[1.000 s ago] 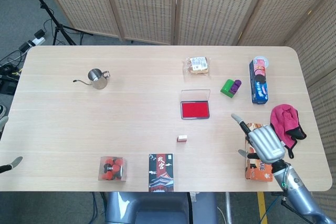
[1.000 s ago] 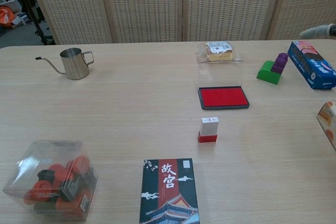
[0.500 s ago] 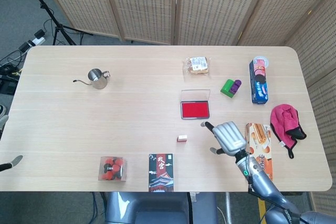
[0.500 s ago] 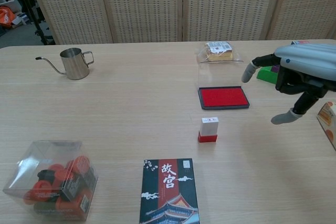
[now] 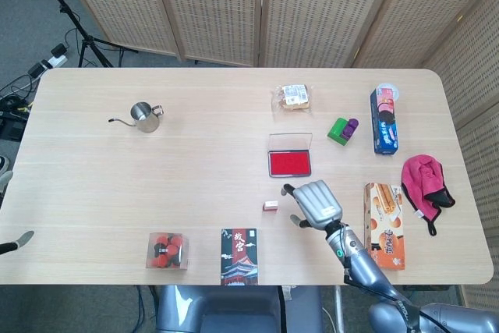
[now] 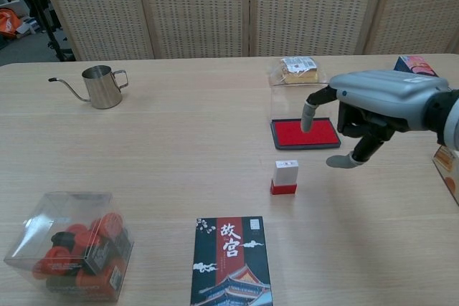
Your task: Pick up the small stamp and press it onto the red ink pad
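Head view: the right hand [image 5: 316, 202] hovers just right of the small stamp [image 5: 270, 206], fingers spread, gripping nothing; the red ink pad [image 5: 290, 163] lies just beyond. Chest view: the stamp stands upright on the bench [image 6: 179, 155], untouched.
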### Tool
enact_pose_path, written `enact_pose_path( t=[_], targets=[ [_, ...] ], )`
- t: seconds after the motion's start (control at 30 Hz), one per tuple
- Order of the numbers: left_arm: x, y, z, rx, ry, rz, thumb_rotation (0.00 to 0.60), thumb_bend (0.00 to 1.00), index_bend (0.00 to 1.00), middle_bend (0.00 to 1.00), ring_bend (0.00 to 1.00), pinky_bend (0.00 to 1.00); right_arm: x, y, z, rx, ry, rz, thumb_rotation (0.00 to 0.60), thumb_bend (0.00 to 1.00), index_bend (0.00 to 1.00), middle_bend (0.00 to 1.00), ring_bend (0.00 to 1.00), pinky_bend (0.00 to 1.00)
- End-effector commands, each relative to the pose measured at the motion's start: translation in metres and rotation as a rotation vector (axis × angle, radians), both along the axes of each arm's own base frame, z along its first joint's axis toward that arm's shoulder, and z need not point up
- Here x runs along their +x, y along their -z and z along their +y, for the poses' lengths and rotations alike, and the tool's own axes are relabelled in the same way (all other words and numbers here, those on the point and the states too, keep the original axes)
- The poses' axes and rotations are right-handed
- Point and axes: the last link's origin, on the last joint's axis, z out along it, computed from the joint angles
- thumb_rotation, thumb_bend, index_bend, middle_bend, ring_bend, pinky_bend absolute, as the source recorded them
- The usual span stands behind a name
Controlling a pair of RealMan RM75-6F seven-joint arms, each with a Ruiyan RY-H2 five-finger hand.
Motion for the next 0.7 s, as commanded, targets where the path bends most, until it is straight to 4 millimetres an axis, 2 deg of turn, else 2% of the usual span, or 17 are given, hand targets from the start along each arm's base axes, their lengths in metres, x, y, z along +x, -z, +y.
enact_pose_path(
  t=[0.03,0.4,0.7],
  targets=[
    [-0.001,0.000,0.001,-0.005,-0.003,0.000,0.600,0.00,0.00,0.00,0.00,0.00,0.014,0.015,-0.002,0.001,-0.024,0.031,0.600,0.33,0.35,0.98,1.00,1.00],
    [-0.002,-0.001,0.004,-0.012,-0.009,-0.007,0.600,0.00,0.00,0.00,0.00,0.00,0.027,0.036,-0.007,-0.009,-0.028,0.097,0.600,0.35,0.36,0.98,1.00,1.00],
    [-0.003,-0.002,0.003,-0.014,-0.009,-0.016,0.600,0.00,0.00,0.00,0.00,0.00,0.026,0.045,-0.006,-0.006,-0.032,0.136,0.600,0.36,0.37,0.98,1.00,1.00]
  ],
)
